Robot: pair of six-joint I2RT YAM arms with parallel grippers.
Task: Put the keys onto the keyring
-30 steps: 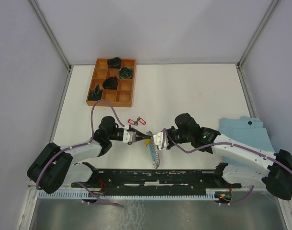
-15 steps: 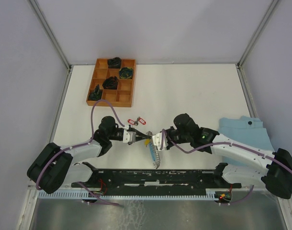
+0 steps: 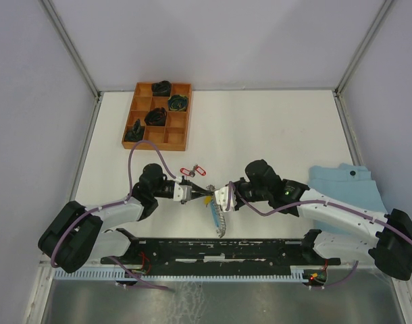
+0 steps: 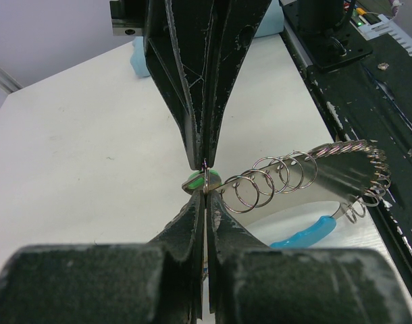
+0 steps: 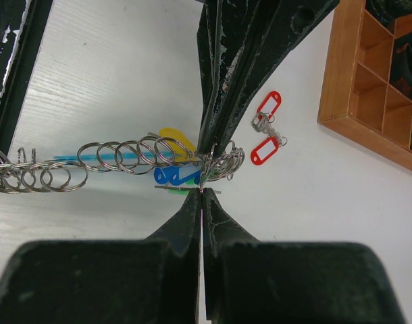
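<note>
The keyring (image 3: pixel 216 217), a silver coil with a light-blue sleeve (image 4: pixel 304 233), hangs between my two grippers near the table's front middle. My left gripper (image 3: pixel 204 192) is shut on a thin ring at the coil's end (image 4: pixel 204 183), with a green tag (image 4: pixel 194 181) right behind the pinch. From the opposite side my right gripper (image 3: pixel 218 196) is shut on the same end (image 5: pixel 202 187), tip to tip with the left. Blue (image 5: pixel 167 175) and yellow (image 5: pixel 176 140) tags dangle from the coil (image 5: pixel 118 156). Two keys with red tags (image 3: pixel 192 171) lie loose on the table behind, also in the right wrist view (image 5: pixel 267 128).
A wooden compartment tray (image 3: pixel 182 131) with dark bundles stands at the back left. A light-blue cloth (image 3: pixel 358 189) lies on the right under the right arm. A black rail (image 3: pixel 219 248) runs along the near edge.
</note>
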